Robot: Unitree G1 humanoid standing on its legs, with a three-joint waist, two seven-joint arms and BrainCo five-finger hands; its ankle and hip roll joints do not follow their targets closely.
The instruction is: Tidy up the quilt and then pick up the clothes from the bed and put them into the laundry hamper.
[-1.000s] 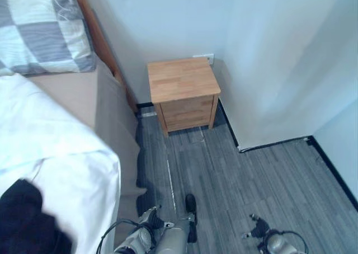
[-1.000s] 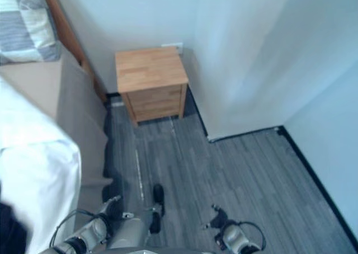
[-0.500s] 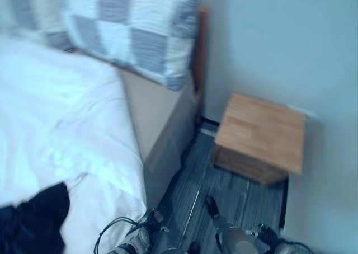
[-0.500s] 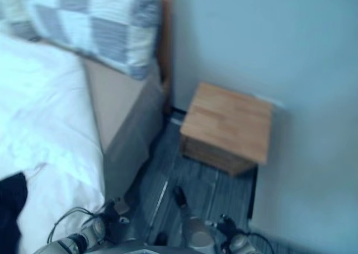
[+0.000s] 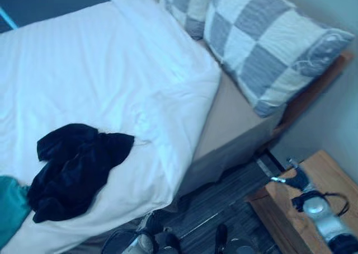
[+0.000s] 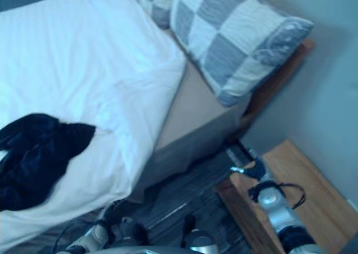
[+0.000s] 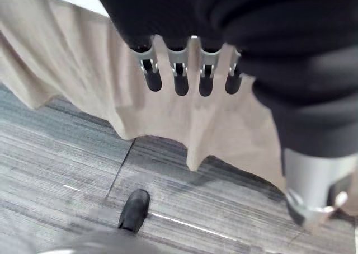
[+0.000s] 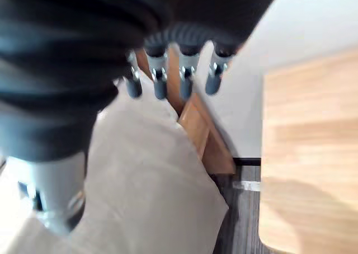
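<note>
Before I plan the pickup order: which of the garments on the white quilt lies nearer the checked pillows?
The crumpled black garment. It lies on the white quilt in full view, while the teal garment sits farther from the grey-and-white checked pillows, at the picture's edge.

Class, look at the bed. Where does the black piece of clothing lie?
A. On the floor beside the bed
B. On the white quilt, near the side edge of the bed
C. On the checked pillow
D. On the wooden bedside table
B. The black clothing lies crumpled on the white quilt near the side edge of the bed, well away from the checked pillow and the bedside table.
</note>
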